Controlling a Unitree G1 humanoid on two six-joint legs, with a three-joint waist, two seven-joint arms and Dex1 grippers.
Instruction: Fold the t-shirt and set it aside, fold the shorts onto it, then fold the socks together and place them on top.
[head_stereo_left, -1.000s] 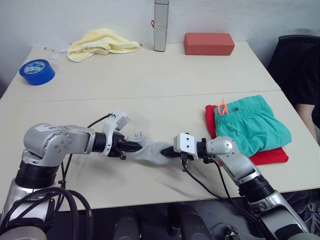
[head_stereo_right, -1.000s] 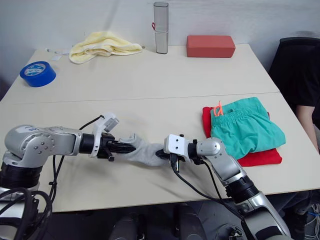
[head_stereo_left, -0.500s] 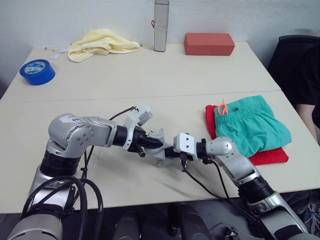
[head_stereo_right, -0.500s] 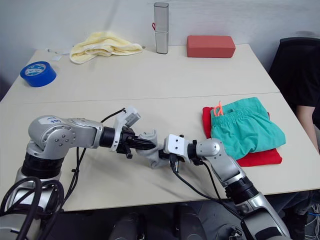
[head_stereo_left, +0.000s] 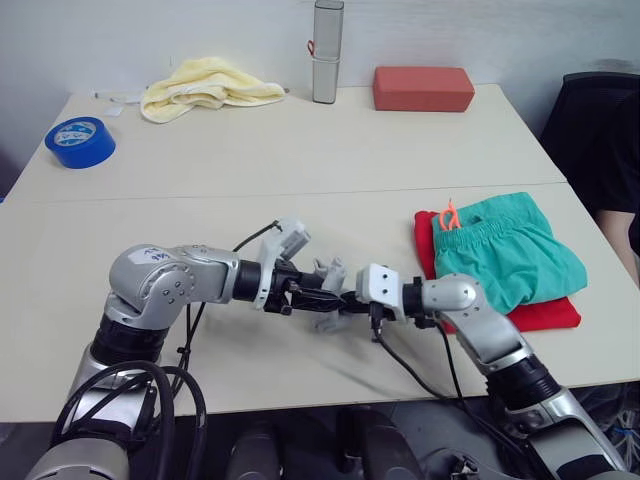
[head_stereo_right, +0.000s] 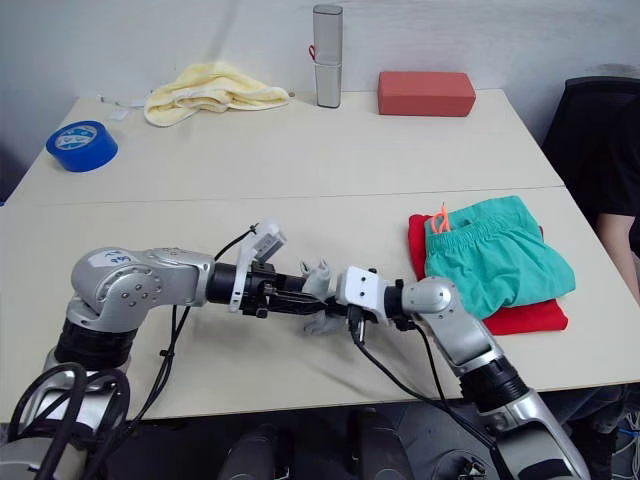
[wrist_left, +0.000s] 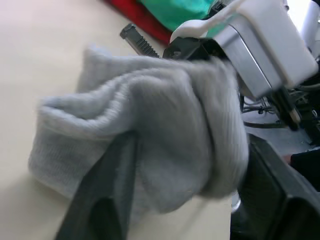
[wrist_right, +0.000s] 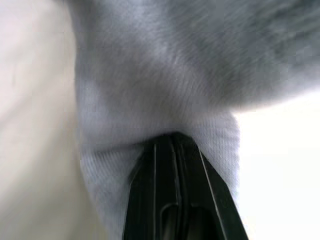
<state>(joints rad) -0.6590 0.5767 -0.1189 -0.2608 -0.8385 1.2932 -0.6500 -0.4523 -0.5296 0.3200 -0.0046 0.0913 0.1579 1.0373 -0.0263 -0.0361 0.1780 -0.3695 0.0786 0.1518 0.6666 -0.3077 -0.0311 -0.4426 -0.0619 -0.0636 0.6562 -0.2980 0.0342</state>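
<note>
With the teal shorts (head_stereo_left: 505, 255) folded onto the red t-shirt (head_stereo_left: 545, 314) at the table's (head_stereo_left: 300, 150) right, the right gripper's jaws clench the grey socks (head_stereo_left: 328, 290) doubled at the front, leaving only placement on the stack.

tape roll (head_stereo_left: 80, 141) – blue, far left | yellow towel (head_stereo_left: 210, 85) | grey canister (head_stereo_left: 327, 52) | red-brown block (head_stereo_left: 424, 88) – table's (head_stereo_left: 300, 160) far edge
</note>
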